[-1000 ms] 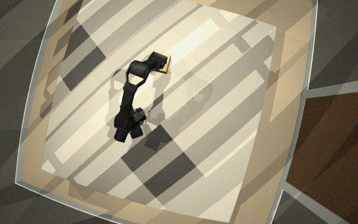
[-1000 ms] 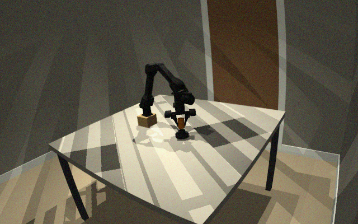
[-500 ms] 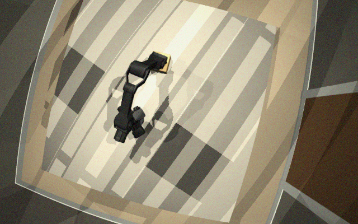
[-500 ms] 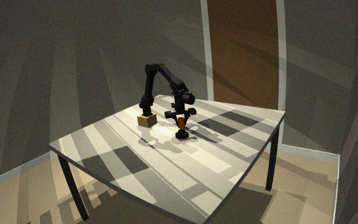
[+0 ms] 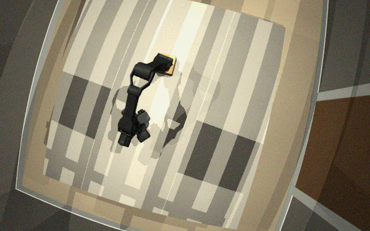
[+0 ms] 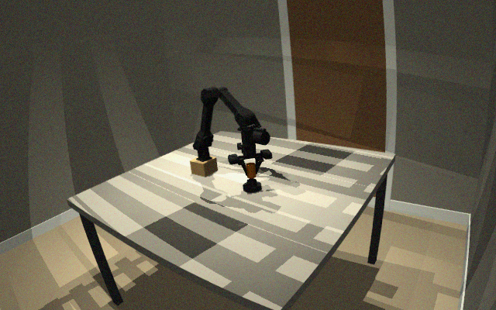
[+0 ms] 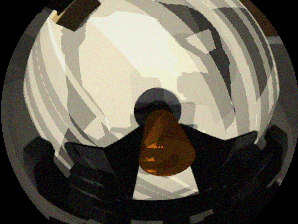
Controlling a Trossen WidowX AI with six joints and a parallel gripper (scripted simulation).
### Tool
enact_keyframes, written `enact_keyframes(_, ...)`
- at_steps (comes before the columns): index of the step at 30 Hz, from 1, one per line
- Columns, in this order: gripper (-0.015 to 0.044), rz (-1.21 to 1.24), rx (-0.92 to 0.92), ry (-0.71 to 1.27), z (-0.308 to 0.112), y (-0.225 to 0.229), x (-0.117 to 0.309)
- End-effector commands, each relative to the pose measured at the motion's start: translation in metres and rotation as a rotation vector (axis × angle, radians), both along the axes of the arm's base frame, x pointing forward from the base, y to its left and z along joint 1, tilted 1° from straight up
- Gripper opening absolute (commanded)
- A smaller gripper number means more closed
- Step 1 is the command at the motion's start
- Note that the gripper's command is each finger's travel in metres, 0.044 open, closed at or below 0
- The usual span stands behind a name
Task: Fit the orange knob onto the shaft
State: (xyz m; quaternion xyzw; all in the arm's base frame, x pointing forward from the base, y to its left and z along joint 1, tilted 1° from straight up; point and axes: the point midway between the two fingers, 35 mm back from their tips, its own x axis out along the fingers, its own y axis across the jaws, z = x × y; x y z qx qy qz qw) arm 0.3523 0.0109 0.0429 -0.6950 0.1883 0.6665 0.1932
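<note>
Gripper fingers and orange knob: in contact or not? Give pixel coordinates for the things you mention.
Touching. The wrist view shows the orange knob (image 6: pixel 251 170) (image 7: pixel 167 150) pinched between the gripper's (image 6: pixel 251 169) (image 7: pixel 166 159) two dark fingers, one against each side; the exterior view agrees.

The black arm (image 5: pixel 130 107) (image 6: pixel 231 102) arches over, its fingers (image 6: pixel 243 167) pointing down, parted.

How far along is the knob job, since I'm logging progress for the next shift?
Done: the knob is picked up and brought over the pedestal.
In hand: the gripper is shut on it; whether it has started onto the shaft, I can't tell.
Left: line up the flats if needed, push down to the pedestal, let go.
</note>
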Motion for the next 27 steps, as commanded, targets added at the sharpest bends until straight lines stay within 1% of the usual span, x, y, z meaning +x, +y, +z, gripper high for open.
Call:
enact_keyframes(1, 0.0, 0.004, -0.001, 0.001, -0.0004, -0.0003, -0.0023)
enact_keyframes(17, 0.0, 0.004, -0.001, 0.001, 0.0045, -0.0003, -0.0004)
enact_keyframes(20, 0.0, 0.057, -0.003, 0.001, 0.0047, -0.0003, -0.0004)
enact_keyframes(24, 0.0, 0.202, -0.009, 0.001, 0.0053, -0.0002, 0.0014)
enact_keyframes(27, 0.0, 0.213, -0.009, 0.001, 0.0043, 0.0, 0.0032)
